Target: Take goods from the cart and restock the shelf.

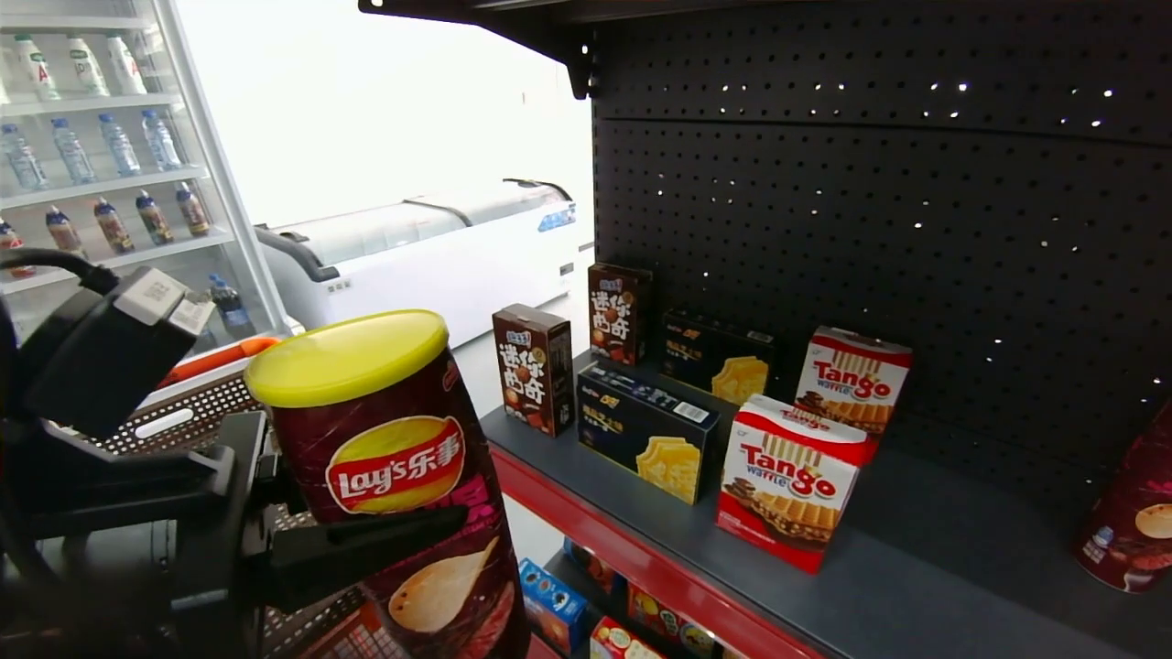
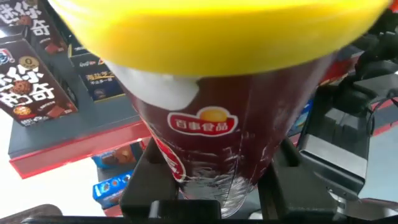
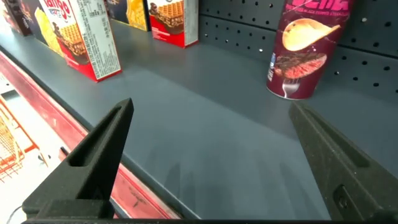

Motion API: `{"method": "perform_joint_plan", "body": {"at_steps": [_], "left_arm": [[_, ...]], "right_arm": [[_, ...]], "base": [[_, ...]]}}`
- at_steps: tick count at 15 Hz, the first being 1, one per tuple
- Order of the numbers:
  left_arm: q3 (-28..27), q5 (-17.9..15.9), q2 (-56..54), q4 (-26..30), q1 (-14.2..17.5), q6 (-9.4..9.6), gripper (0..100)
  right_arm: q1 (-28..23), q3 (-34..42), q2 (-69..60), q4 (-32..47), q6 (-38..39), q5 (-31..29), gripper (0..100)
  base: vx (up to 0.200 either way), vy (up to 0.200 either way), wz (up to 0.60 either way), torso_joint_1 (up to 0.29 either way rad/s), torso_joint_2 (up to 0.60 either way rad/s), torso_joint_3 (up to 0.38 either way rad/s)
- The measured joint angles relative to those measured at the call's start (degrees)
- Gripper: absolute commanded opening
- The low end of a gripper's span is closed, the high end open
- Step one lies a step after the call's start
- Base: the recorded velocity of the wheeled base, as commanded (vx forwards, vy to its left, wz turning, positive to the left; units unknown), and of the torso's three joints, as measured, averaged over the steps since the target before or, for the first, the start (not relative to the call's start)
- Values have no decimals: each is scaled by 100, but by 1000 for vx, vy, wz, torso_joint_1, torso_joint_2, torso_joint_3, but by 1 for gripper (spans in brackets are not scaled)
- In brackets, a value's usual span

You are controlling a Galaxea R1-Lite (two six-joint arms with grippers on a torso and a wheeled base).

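Note:
A dark red chips can (image 1: 394, 458) with a yellow lid is upright in my left gripper (image 1: 385, 522), which is shut on its lower body, left of the grey shelf (image 1: 897, 586) and out in front of its red edge. In the left wrist view the can (image 2: 217, 124) stands between the black fingers (image 2: 146, 186). The cart (image 1: 183, 403), a mesh basket with an orange rim, is behind that gripper. My right gripper (image 3: 211, 109) hangs open over the bare shelf board (image 3: 205, 143). Beyond it a second chips can (image 3: 305, 46) stands against the pegboard, at the head view's right edge (image 1: 1135, 513).
On the shelf stand two red-and-white wafer boxes (image 1: 792, 485), dark blue boxes (image 1: 645, 430) and brown boxes (image 1: 534, 366). Bare board lies between the wafer boxes and the right-hand can. A lower shelf (image 1: 558, 604) holds more goods. A chest freezer (image 1: 430, 247) and drinks cooler (image 1: 101, 156) stand behind.

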Motion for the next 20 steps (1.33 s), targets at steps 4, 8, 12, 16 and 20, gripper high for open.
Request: {"method": "perform_joint_plan", "body": {"at_steps": [4,8,12,16,20], "left_arm": [[0,4,24,2,-7,0,0],[7,9,33,-9,0,0,0],[11,11,50,-4,0,0,0],[22,11,52,2,9,0,0],[29,9,57,2,6,0,0]], "right_arm": [[5,0,0,-1,0,0,100],[0,0,0,-1,0,0,100],[5,0,0,-4,0,-2,100],[0,0,0,2,0,-2,100],[5,0,0,2,0,0,100]], "base": [[0,0,-150,1,1,1],[0,0,-600,0,1,1],[0,0,-600,4,1,2],[0,0,-600,2,2,4],[0,0,-600,5,1,2]]}}
